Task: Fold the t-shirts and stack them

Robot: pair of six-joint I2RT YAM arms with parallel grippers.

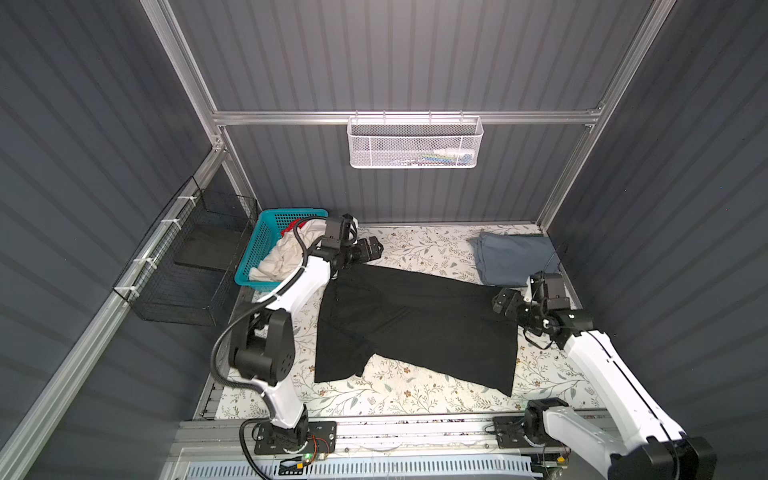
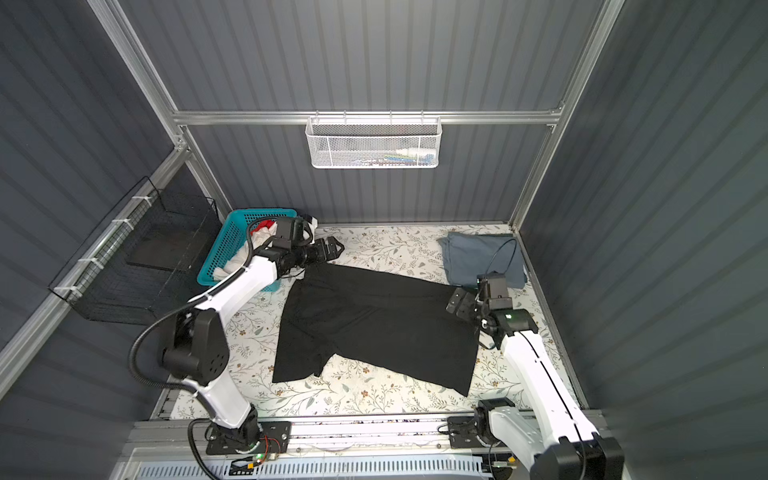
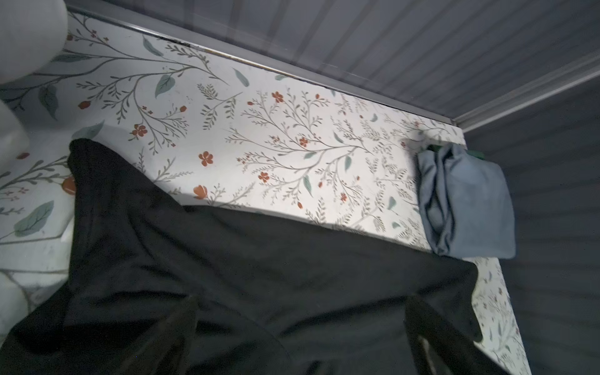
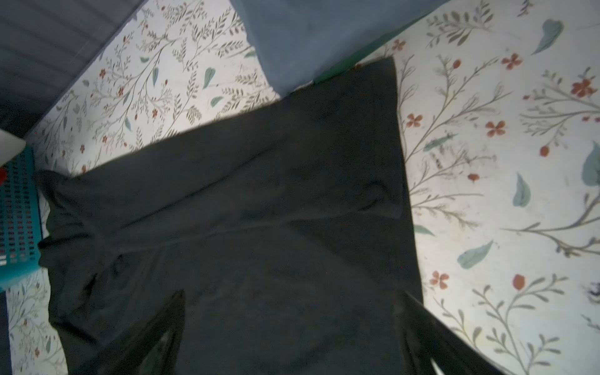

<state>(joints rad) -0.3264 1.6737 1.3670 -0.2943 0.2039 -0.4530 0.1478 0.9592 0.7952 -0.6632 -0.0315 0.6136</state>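
Grey ribbed walls (image 1: 415, 62), aluminium frame (image 1: 291, 117), floral tabletop (image 1: 415, 395).

We looked steeply down from high above the near edge in both top views, taking in the whole bench (image 1: 419, 245). Our wrist cameras sat close, facing each other across the shared black t-shirt (image 3: 259, 276).

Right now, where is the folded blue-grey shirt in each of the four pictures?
In a top view: the blue-grey shirt lies in the far right corner of the table.
In a top view: blue-grey shirt, same corner.
Left wrist view: blue-grey shirt past the black shirt, by the side wall.
Right wrist view: blue-grey shirt just past the black shirt's corner.
Shared landmark: the black shirt, spread out mid-table.
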